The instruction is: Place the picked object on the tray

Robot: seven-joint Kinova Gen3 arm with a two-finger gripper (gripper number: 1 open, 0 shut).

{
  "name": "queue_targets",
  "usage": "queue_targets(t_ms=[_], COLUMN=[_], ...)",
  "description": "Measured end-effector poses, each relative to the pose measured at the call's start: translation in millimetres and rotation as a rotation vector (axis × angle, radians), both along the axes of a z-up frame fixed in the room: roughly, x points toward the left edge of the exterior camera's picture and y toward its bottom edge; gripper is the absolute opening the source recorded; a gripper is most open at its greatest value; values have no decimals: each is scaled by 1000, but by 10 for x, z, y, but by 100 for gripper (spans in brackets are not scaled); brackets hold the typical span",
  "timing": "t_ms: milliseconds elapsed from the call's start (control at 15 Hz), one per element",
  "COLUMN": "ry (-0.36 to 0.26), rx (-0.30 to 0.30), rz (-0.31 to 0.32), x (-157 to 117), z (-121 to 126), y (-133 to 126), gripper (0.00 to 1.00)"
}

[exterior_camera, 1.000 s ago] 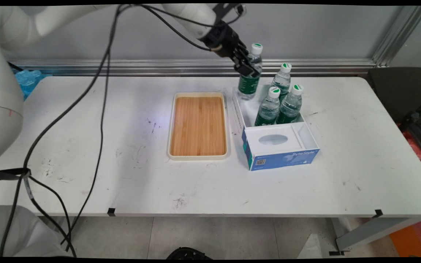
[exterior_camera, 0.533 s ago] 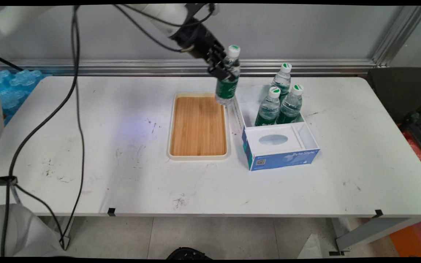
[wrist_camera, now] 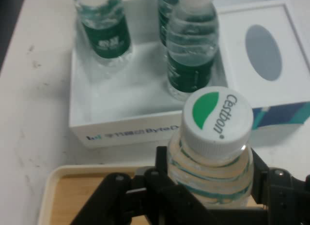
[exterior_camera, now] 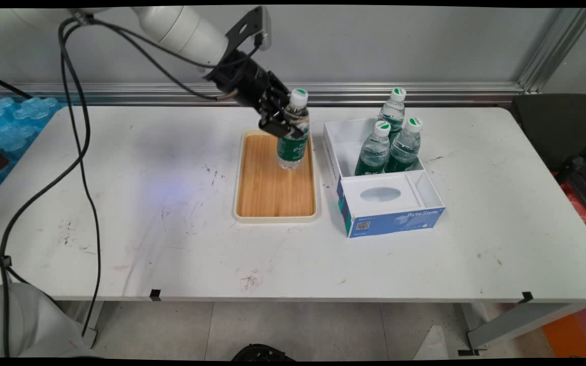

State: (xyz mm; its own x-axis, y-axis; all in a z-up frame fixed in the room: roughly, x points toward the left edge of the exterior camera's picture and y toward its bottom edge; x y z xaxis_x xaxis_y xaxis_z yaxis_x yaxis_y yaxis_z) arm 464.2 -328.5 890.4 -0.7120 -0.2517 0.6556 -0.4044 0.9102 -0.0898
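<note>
We have the black two-finger gripper [exterior_camera: 282,124] clamped on a clear plastic water bottle with a green label and white-and-green cap [exterior_camera: 293,133], fingers [wrist_camera: 167,179] pinching its ribbed shoulder just under the cap. In the main view the bottle stands upright over the far right part of the bamboo-floored tray with a cream rim [exterior_camera: 275,218]; whether its base touches the wood we can't tell from here.

If this is a set-down, we'd want to ease straight down, keep the bottle vertical, and only part the fingers once the base sits flat. The grip is high on the bottle, so any sideways tug on release could tip it. We'd also mind the tray's right rim, near the bottle's foot.

Just to the right stands the open white-and-blue cardboard box lettered Byte Style [exterior_camera: 393,220], with three more green-labelled bottles [exterior_camera: 373,150] upright in its far compartment. The hand view shows them beyond our cap. Black cables [exterior_camera: 77,152] hang at the left.
</note>
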Motion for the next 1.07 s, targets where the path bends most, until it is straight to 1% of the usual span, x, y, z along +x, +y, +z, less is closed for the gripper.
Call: queue_targets(t_ms=[333,1067], ry=[19,51], rx=[-3,-34], rz=[-17,-66], x=[42,-17], z=[-207,-611], y=[73,5], gripper=[0,0])
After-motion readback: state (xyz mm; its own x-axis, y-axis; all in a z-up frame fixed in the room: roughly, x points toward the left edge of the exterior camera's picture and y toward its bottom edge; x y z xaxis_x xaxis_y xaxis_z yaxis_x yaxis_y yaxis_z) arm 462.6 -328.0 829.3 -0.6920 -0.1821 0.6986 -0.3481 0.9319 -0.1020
